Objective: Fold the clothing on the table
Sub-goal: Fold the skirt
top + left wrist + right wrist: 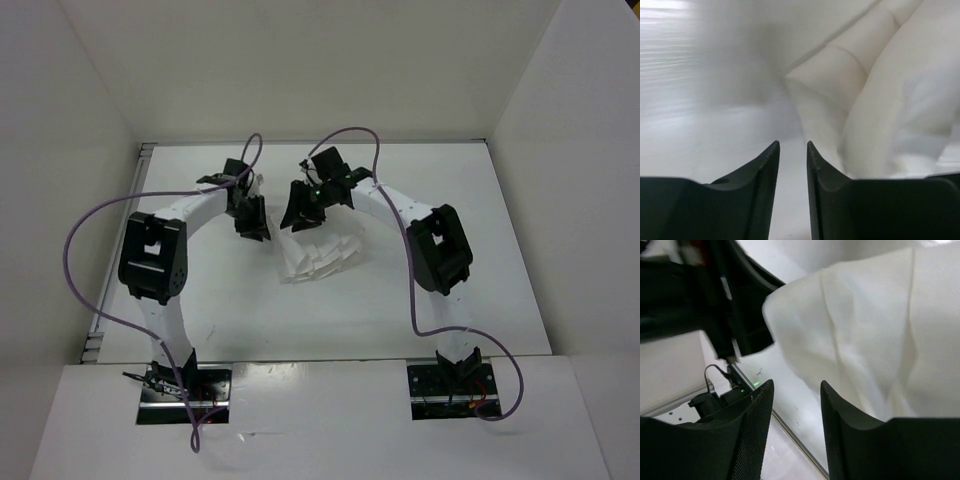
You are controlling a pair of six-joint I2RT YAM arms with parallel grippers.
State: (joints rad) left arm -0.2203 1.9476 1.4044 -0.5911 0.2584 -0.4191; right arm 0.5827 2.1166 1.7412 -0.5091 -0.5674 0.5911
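The clothing (322, 258), a small white pleated garment, lies bunched on the table (300, 320) between the two arms. My left gripper (252, 226) is just left of the garment's upper edge. In the left wrist view that gripper (792, 144) is open by a narrow gap with only table showing between its fingers, and the fabric (865, 100) lies ahead to the right. My right gripper (300, 208) hovers over the garment's far edge. In the right wrist view it (796, 382) is open and empty, with the cloth (865, 330) just beyond its right finger.
White walls enclose the table on three sides. Purple cables (85, 230) loop from both arms. The table's metal edge rail (795, 440) and the left arm's dark body (715, 300) show in the right wrist view.
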